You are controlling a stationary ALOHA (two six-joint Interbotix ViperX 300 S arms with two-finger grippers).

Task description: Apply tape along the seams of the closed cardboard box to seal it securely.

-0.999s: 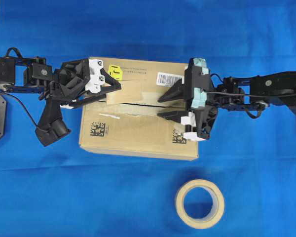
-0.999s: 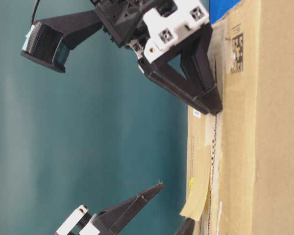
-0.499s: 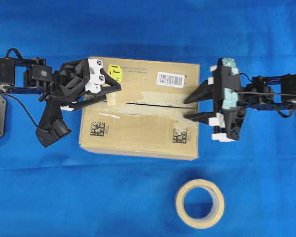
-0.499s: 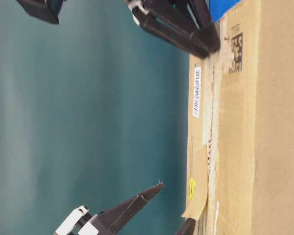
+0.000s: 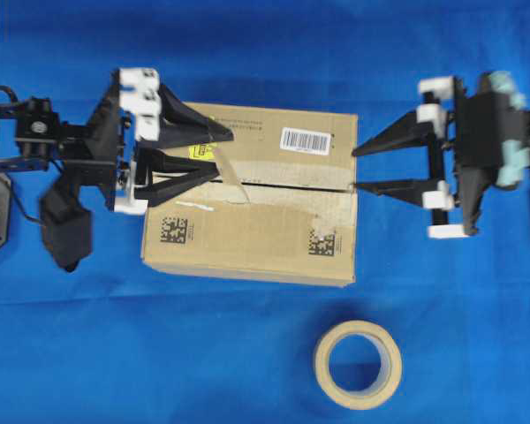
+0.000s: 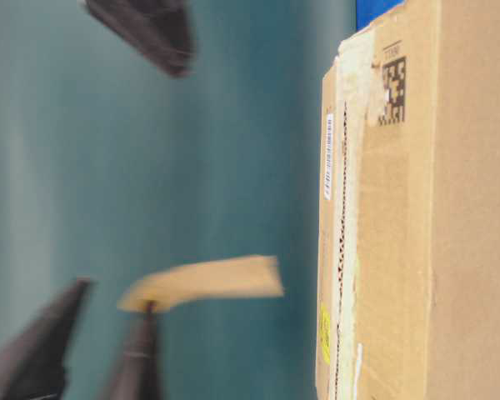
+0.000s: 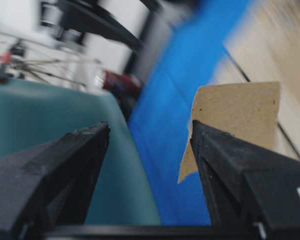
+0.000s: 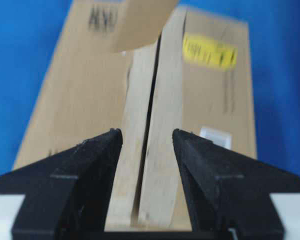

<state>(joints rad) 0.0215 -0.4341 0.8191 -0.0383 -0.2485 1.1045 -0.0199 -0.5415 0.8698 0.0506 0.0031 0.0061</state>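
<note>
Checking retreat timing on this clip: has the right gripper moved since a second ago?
Yes. The right gripper has backed off to the right in the overhead view, from over the cardboard box to just past its right edge, jaws open.

In the table-level view both grippers are smeared by blur: the left gripper [image 6: 92, 342] runs off the bottom edge, and only a dark tip of the right gripper [image 6: 146, 29] shows at the top. The tape [image 6: 204, 282] is blurred too, so where it sticks cannot be told.
</note>
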